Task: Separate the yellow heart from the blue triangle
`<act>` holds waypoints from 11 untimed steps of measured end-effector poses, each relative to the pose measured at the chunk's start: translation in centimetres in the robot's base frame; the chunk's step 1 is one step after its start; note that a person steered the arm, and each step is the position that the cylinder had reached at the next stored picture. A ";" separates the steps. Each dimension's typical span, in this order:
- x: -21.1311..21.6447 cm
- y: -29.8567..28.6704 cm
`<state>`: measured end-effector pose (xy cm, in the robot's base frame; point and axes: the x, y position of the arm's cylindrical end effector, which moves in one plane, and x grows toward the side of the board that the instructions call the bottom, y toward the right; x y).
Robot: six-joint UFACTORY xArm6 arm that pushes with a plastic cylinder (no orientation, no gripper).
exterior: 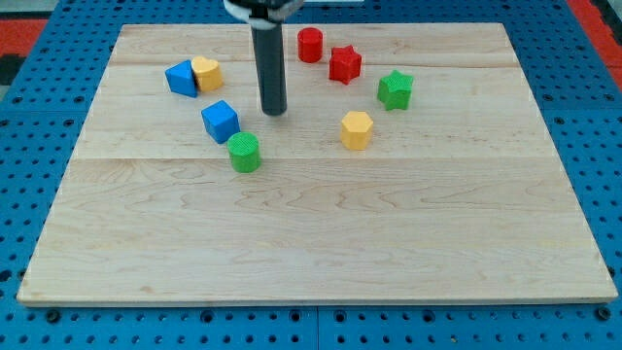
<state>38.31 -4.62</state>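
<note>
The yellow heart [207,73] lies at the view's upper left, touching the right side of the blue triangle [181,78]. My dark rod comes down from the view's top, and my tip [274,110] rests on the board to the right of and a little below the pair, apart from them. A blue cube [221,121] lies just to the left of and below my tip.
A green cylinder [245,153] sits below the blue cube. A red cylinder [310,45] and a red star [344,64] lie right of the rod. A green star [396,89] and a yellow hexagon [357,129] lie further right. The wooden board [321,243] sits on a blue pegboard.
</note>
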 end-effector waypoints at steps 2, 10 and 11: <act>9.2 -4.1; -12.1 -9.7; -9.7 -11.5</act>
<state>28.56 -16.08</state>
